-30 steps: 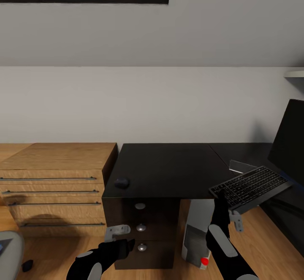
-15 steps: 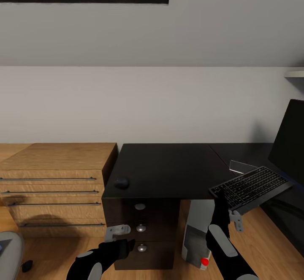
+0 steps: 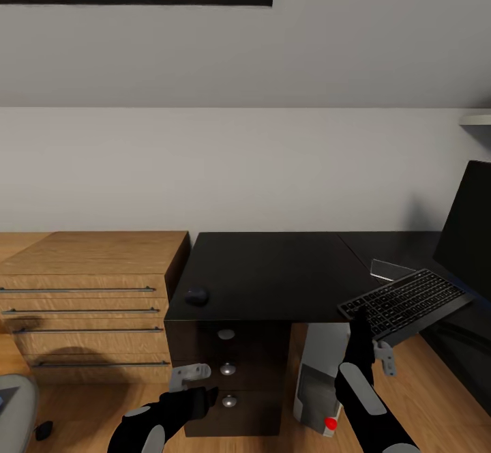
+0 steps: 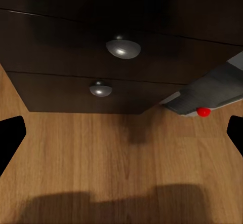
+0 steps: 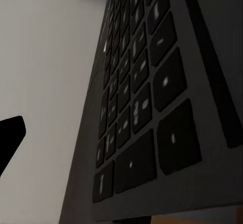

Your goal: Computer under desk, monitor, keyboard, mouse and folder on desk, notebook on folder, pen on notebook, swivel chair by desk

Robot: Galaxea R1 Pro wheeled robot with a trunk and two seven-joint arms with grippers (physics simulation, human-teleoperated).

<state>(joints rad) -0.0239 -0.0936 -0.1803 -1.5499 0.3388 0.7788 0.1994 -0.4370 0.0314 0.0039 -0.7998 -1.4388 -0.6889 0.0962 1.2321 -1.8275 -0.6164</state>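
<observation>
So I had my right gripper (image 3: 372, 333) at the keyboard's near corner, jaws spread open, the board resting on the desk with its near part out over the desk's front edge; the desk (image 3: 273, 269) top sat ahead of those jaws and a bit to my left, the monitor (image 3: 469, 231) further out past the keyboard's far end; the keyboard's long axis ran away from my right jaws toward the monitor, so the placing looked like a push forward along that same line; right arm was obviously the nearer one. My left gripper (image 3: 194, 374) hung low in front of the desk drawers, jaws spread, nothing between them. The mouse (image 3: 196, 296) sat on the desk near its front left corner; the computer (image 3: 320, 385) stood on the floor under the desk, below the keyboard. Monitor was cut off at the frame edge; I think a pale flat thing lay behind the keyboard, couldn't tell what.
</observation>
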